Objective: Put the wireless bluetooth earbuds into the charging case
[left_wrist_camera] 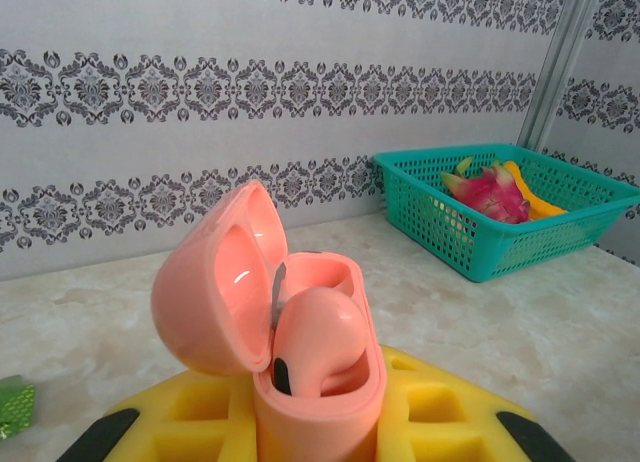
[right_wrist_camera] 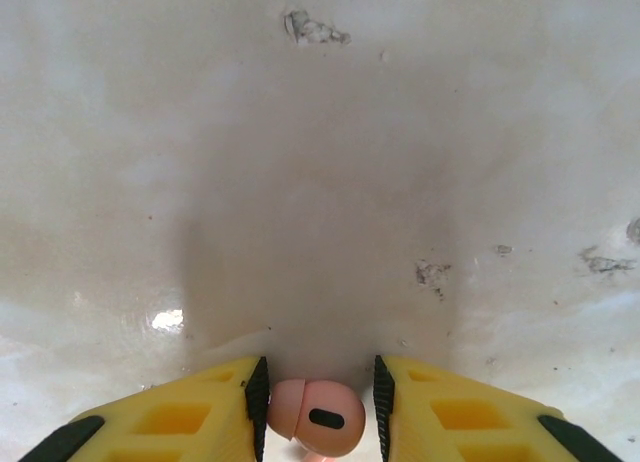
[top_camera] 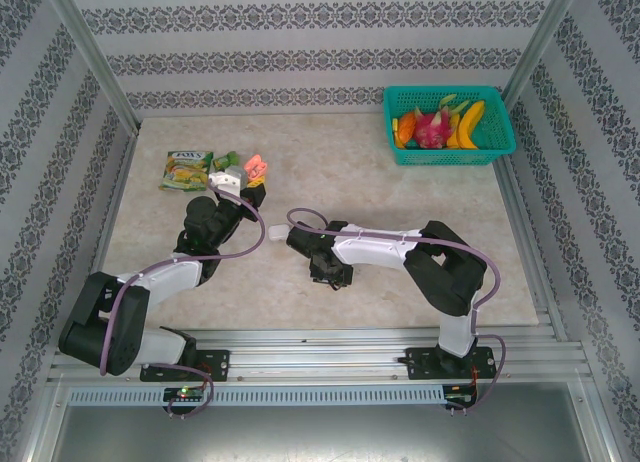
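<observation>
A salmon-pink charging case (left_wrist_camera: 320, 412) stands upright with its lid hinged open to the left, and my left gripper (left_wrist_camera: 320, 427) is shut on it between yellow fingers (left_wrist_camera: 455, 412). One pink earbud (left_wrist_camera: 315, 337) sits in the near slot of the case. From above, the case (top_camera: 257, 167) is at the table's back left. My right gripper (right_wrist_camera: 320, 377) points down at the table, jaws open around a second pink earbud (right_wrist_camera: 322, 419). That earbud touches the left pad (right_wrist_camera: 258, 392), with a small gap to the right pad. The right gripper (top_camera: 330, 272) is near the table's middle.
A teal basket (top_camera: 449, 154) of toy fruit stands at the back right, also seen from the left wrist (left_wrist_camera: 480, 252). A green snack packet (top_camera: 186, 169) and small green and white items (top_camera: 226, 172) lie beside the left gripper. A small white object (top_camera: 277, 232) sits by the right arm's wrist.
</observation>
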Tool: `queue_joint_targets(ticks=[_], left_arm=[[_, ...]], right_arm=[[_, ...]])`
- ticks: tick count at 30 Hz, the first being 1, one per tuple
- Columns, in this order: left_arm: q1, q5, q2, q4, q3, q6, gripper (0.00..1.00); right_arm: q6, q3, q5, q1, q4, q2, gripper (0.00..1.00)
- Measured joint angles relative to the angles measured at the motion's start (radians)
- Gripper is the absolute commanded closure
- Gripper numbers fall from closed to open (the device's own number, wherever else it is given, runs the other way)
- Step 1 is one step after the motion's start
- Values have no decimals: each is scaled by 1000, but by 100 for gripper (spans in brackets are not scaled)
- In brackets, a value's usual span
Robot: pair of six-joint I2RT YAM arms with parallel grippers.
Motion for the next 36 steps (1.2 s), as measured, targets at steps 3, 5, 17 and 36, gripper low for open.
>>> queue_joint_targets(ticks=[3,5,17,36], left_arm=[[0,0,2,0,0,-1,100],[0,0,3,0,0,-3,100],[0,0,3,0,0,-14,100],[0,0,3,0,0,-15,100]], right_arm=[[0,0,0,0,0,0,65],[0,0,0,0,1,0,66],[-3,-2,-1,0,9,-3,72],[-139,-36,-3,-6,52,-29,74]])
